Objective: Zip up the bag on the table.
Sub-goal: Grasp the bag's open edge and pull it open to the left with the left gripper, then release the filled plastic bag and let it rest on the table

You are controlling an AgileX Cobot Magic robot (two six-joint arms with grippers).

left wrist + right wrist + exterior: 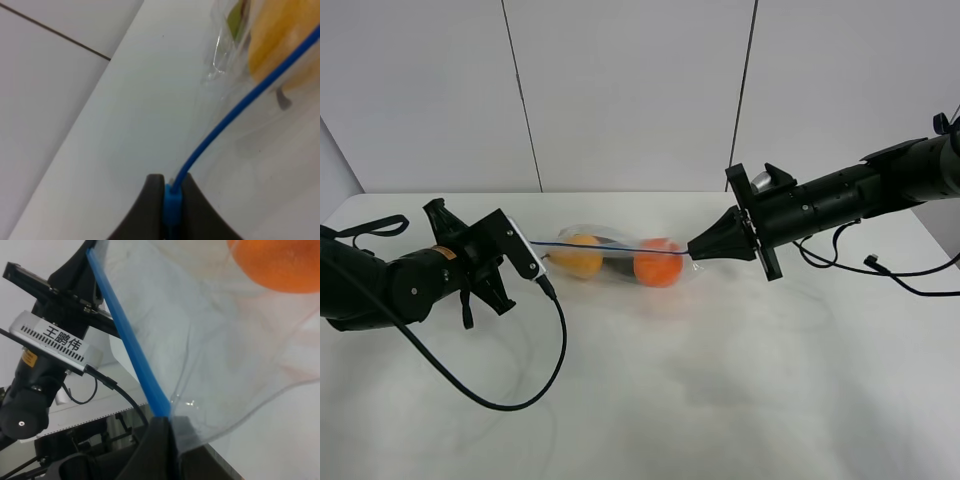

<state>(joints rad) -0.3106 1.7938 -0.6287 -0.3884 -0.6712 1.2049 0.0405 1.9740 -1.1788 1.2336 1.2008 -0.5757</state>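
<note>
The clear bag [615,258] is stretched between my two grippers over the white table [720,400]. An orange toy fruit [658,263] and a yellow one [578,256] show through it. A thin blue zipper strip [620,250] runs along its upper edge. My left gripper [542,260] holds the bag's left end. In the left wrist view, that gripper [172,194] is shut on the blue zipper [235,107]. My right gripper [693,252] pinches the right end. In the right wrist view, it [167,424] is shut on the bag's corner where the blue strip [127,335] ends.
A black cable [525,395] loops from the left arm across the table's front left. More cables [880,268] lie on the table under the right arm. A panelled wall [630,90] stands behind the table's far edge.
</note>
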